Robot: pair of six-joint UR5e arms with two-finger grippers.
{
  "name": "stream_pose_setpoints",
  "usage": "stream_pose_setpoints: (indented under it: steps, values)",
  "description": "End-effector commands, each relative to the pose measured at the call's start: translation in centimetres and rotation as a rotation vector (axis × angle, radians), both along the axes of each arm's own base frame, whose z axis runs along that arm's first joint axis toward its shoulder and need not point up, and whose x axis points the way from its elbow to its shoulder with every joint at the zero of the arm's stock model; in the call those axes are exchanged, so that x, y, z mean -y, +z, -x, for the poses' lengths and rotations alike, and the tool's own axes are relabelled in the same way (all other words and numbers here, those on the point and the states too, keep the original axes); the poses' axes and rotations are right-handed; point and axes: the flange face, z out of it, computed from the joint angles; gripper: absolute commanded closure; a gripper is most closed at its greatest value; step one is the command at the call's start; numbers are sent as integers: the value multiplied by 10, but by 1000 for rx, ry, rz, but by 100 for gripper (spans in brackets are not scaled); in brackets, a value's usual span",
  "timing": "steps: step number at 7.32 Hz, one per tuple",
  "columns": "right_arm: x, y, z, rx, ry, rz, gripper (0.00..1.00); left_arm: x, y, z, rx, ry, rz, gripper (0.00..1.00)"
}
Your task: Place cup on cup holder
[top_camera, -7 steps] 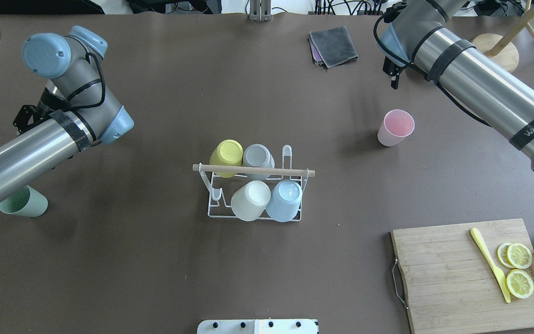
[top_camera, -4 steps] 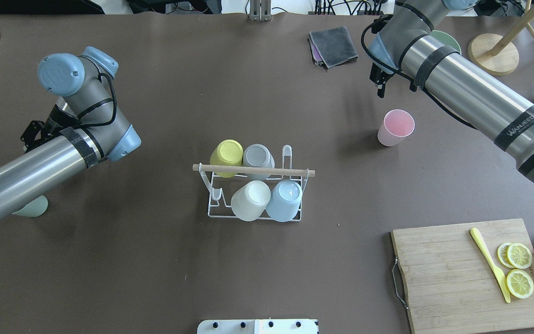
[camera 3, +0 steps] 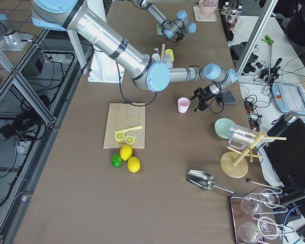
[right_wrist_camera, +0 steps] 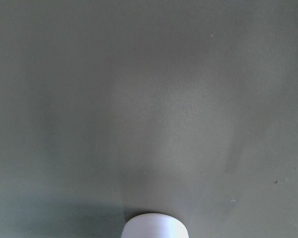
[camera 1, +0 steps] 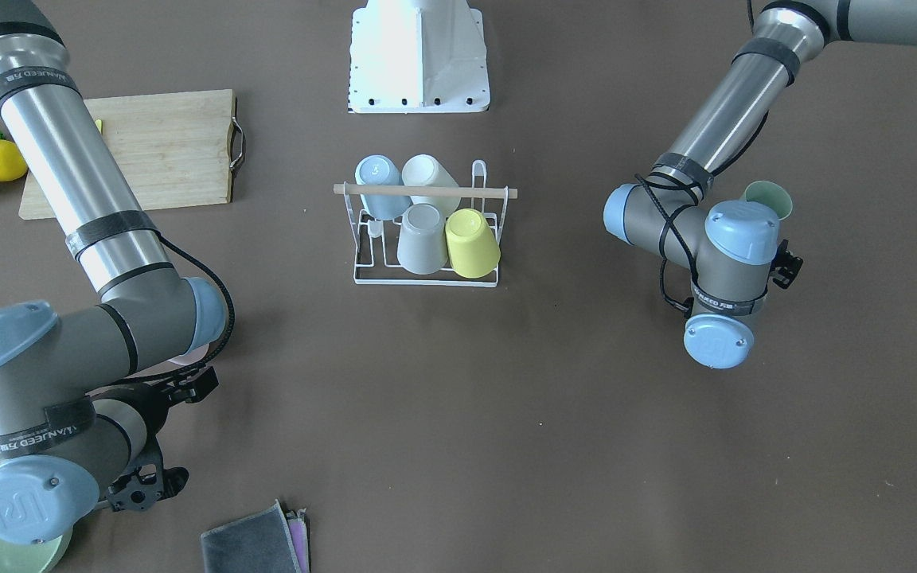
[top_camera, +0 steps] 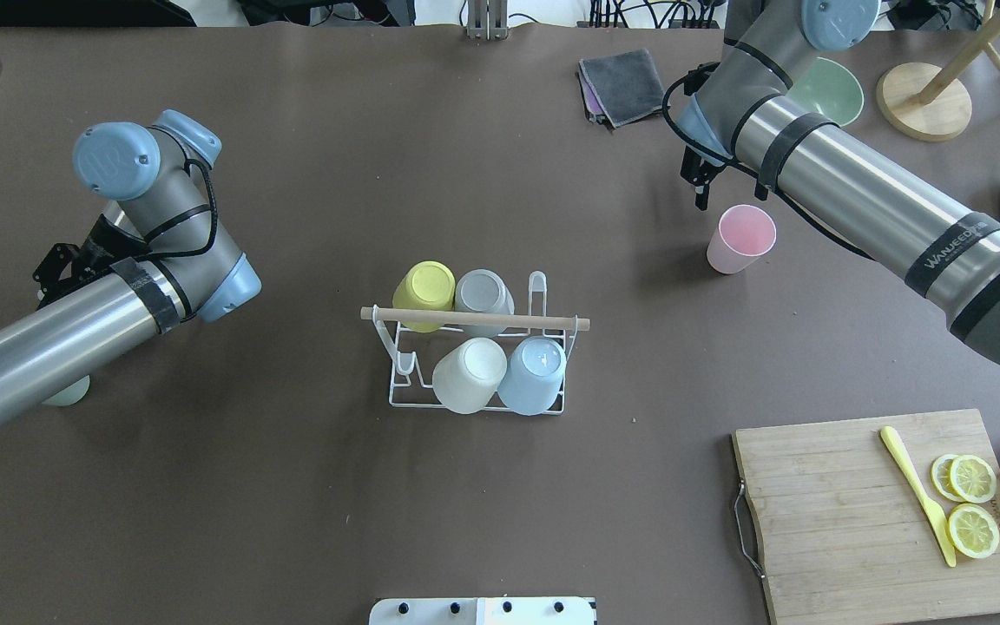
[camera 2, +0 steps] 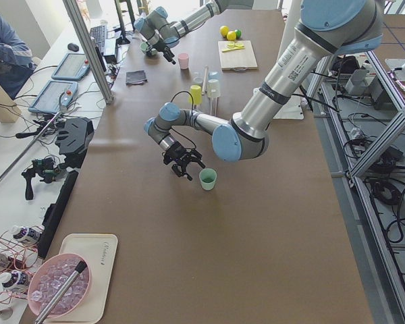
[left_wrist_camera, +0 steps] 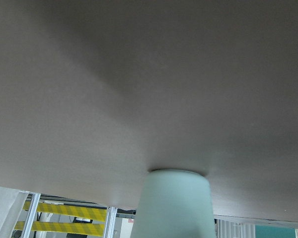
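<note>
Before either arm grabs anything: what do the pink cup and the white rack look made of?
Pink tapered cup: probably matte plastic, judging by its opaque even colour and thin glare-free rim. White wire cup holder: thin bent metal wire, seemingly white-coated; the rod across its top looks like pale bare wood.

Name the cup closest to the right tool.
Pink cup, upright beside the right tool; the mint cup is by the left tool, four others inverted on the holder.

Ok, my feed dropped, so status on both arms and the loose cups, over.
Left gripper open, empty, just short of mint cup. Right gripper open, empty, near pink cup. Cup holder: four cups on, two prongs free. Path looks clear.
</note>
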Motion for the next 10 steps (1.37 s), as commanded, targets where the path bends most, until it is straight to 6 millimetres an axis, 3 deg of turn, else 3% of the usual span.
stream_pose_setpoints:
  steps: [1,4,6,8,10]
  values:
    - [2,8,6,-17,-5,46,0,-16,5,-3,15,24,13,2]
    - [-1,6,22,-28,-17,79,0,-37,16,1,16,42,9,2]
    - [-2,7,23,-31,-24,84,0,-38,17,3,12,45,6,2]
    - [-9,20,29,-52,-38,114,0,-42,7,-2,-9,55,-14,2]
    - [-16,28,35,-70,-60,139,0,-50,13,4,-24,70,-13,2]
